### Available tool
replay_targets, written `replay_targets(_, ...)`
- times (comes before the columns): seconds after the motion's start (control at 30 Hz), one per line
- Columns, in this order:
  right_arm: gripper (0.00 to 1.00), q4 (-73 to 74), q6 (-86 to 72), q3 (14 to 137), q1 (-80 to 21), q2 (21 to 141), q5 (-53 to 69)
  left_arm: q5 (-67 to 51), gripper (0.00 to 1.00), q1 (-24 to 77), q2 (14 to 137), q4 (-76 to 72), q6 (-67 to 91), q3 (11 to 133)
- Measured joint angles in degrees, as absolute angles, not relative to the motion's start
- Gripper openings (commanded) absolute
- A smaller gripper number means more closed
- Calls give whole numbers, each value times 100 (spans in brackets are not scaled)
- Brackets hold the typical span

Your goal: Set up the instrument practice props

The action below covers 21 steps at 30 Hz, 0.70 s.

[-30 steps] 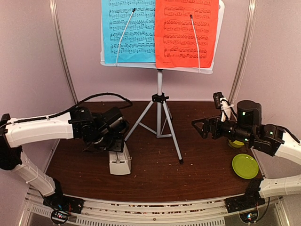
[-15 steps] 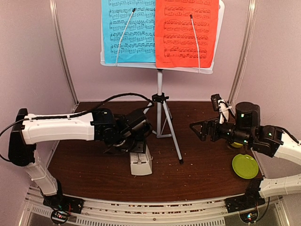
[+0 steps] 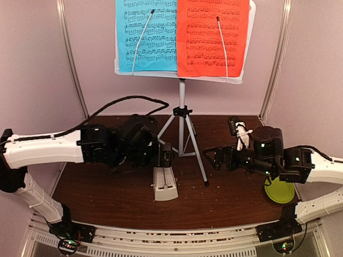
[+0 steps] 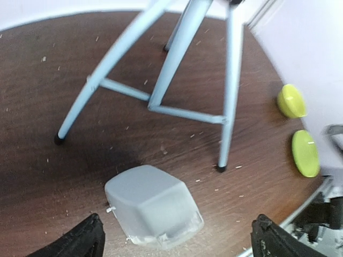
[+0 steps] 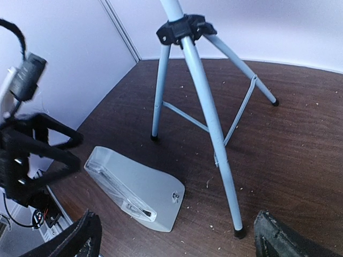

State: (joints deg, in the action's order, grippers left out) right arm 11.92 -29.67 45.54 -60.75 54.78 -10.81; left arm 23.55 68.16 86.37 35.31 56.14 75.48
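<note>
The left gripper (image 3: pixel 165 155) hangs with its jaws spread wide just above the small white metronome (image 3: pixel 164 183), touching nothing; in the left wrist view the metronome lies between the two fingers with clear gaps on both sides. The metronome sits on the brown table (image 3: pixel 107 187), just left of the near leg of the grey tripod (image 3: pixel 182 134). The right gripper (image 3: pixel 214 158), also spread wide and holding nothing, hovers right of that leg, pointing left toward the tripod. Above the tripod, the white stand desk (image 3: pixel 244 77) carries the blue sheet (image 3: pixel 146 37) on the left and the red sheet (image 3: pixel 211 37) on the right, side by side. A lime-green dish (image 3: pixel 280 191) lies near the right edge, under the right arm.
</note>
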Motion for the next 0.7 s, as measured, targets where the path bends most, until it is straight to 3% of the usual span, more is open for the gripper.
replay_targets(0.3, 100, 1468, -4115, 5601, -7450, 7168, -2687, 2445, 98, 6316, 6635, 2897, 5306, 6410)
replay_targets(0.7, 100, 1662, -4724, 7203, -7931, 9089, -3411, 2565, 98, 5728, 5913, 3155, 5435, 5443)
